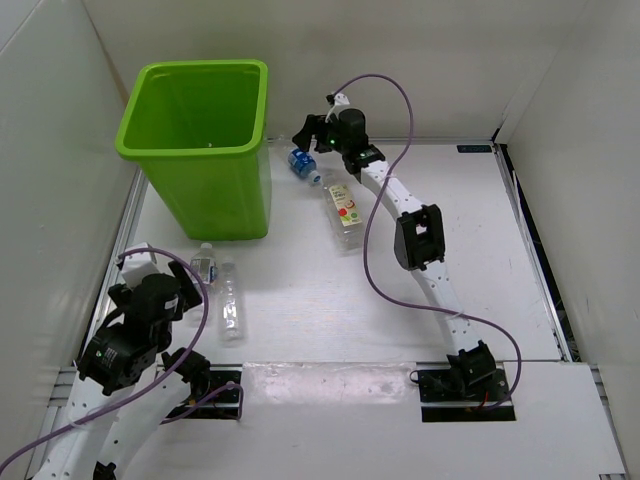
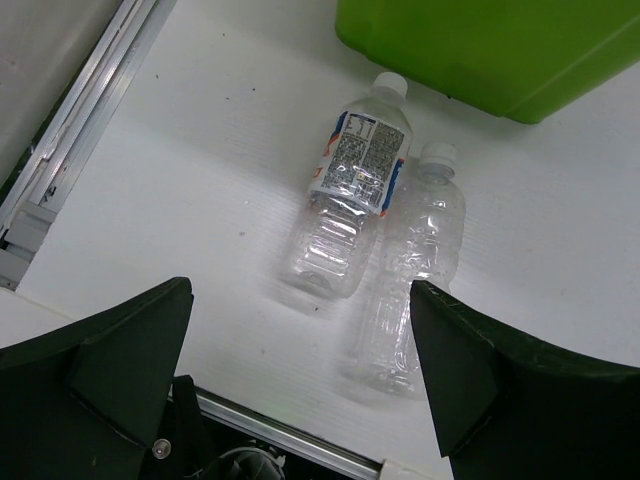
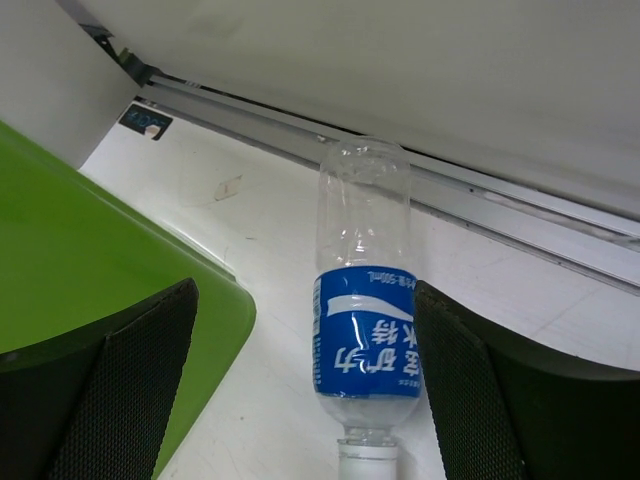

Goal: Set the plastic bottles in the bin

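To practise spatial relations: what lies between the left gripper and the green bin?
In the left wrist view, two clear bottles lie side by side between the left gripper and the green bin: a labelled bottle and an unlabelled bottle.

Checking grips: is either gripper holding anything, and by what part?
Nothing: the left gripper and right gripper are open; the blue-labelled clear plastic bottle lies ungripped.

Bin [image 1: 200, 130]: lime green, plain. Blue-label btl [image 3: 365, 330]: clear, label blue w/ white swoosh + white characters. Wider btl [image 1: 345, 208]: clear, white label w/ red + green print. Text-label btl [image 2: 355, 180]: clear, white cap, white label w/ black text, blue/orange edges. Ribbed btl [image 2: 415, 270]: clear throughout, white cap. Table [image 1: 330, 310]: white. My cable [image 1: 372, 250]: purple. My right gripper [image 3: 303, 290]: black, mesh-patterned pads [image 3: 130, 385]. My left gripper [image 2: 300, 290]: plain black.
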`<state>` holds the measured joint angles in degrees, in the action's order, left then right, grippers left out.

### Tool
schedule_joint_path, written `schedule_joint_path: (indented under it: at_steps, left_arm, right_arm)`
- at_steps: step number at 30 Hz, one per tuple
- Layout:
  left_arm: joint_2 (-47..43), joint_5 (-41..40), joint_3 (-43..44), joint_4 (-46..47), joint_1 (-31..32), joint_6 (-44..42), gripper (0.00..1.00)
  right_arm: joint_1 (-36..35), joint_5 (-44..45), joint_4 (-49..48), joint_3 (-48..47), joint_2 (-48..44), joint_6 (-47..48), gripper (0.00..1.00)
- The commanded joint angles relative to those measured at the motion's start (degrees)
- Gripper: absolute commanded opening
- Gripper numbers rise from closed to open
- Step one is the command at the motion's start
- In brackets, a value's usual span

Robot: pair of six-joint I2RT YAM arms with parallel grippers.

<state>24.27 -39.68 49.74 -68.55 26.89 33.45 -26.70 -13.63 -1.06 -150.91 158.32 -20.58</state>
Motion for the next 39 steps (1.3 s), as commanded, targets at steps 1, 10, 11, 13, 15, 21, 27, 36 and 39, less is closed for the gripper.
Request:
schedule_joint_path:
  at_steps: [1, 10, 11, 13, 15, 21, 27, 36, 39]
  left_arm:
    - [0.42, 1.45, 0.36, 0.70, -0.18, -0.84, 1.00]
    - [2.18, 1.71, 0.28, 1.50, -0.18, -1.72, 1.00]
    - [2.18, 1.71, 0.36, 1.49, -0.18, -1.72, 1.00]
    - [1.92, 1.54, 0.45, 1.49, -0.18, -1.64, 1.00]
    - [1.75, 1.27, 0.71, 0.97, -0.18, -1.72, 1.00]
    - [2.09, 1.62, 1.94, -0.09, -0.09, -2.34, 1.00]
    - [3.68, 3.03, 2.56, 0.53, -0.09, -3.48, 1.00]
    - [5.43, 3.73, 3.35, 0.79, -0.18, -4.10, 1.00]
    - [5.96, 4.17, 3.44, 1.31, -0.18, -4.10, 1.00]
  right_arm:
    - [0.51, 2.29, 0.97, -3.42, 0.67, 0.54, 0.89]
    - [0.42, 4.40, 14.32, -4.65, -1.35, -0.25, 0.85]
    - [0.59, 4.49, 15.38, -4.74, -1.26, -0.60, 0.85]
    - [0.94, 4.23, 16.35, -4.74, -1.52, -1.21, 0.81]
    - [1.56, 2.82, 16.88, -4.92, -1.17, -2.45, 0.81]
    - [1.74, 0.10, 16.96, -7.38, 0.58, -1.75, 0.81]
    - [2.36, -1.84, 23.03, -7.91, -0.03, 0.26, 0.81]
    - [0.59, -2.46, 26.19, -9.31, 0.32, 3.09, 0.90]
    - [-0.37, -0.53, 26.81, -9.49, 0.32, 3.96, 0.90]
